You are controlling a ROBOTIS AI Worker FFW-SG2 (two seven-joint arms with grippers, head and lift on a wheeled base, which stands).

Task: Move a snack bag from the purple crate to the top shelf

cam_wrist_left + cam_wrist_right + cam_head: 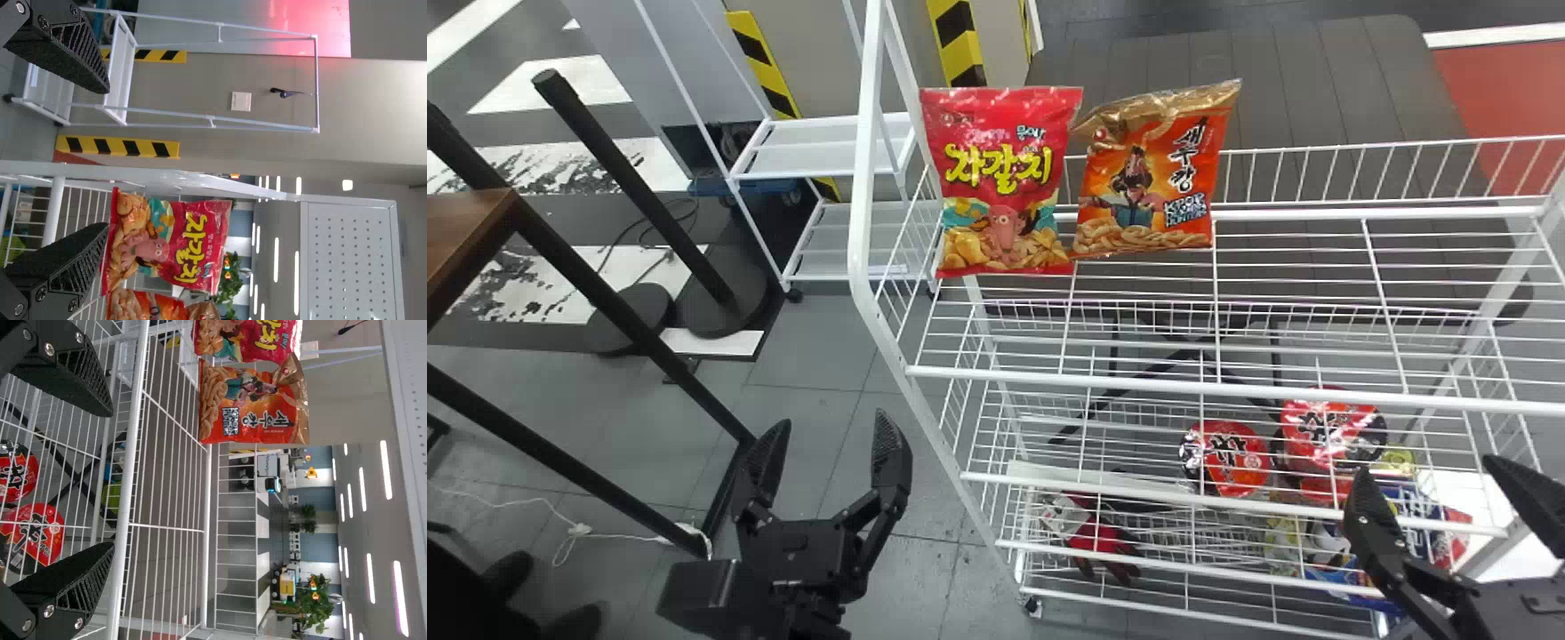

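Red plastic snack bag (1003,182) and orange-gold bag (1149,178) stood upright on white wire top shelf (1138,383), forward-right of black left gripper (831,425) (nearer), forward-left of black right gripper (1426,465); both empty, fingers spread.

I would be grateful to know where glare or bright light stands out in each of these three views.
Left wrist view: a reddish glow on the pale panel, and bright ceiling lights; right wrist view: ceiling lights as white strips; head view: glints on the gold top of the orange snack bag.
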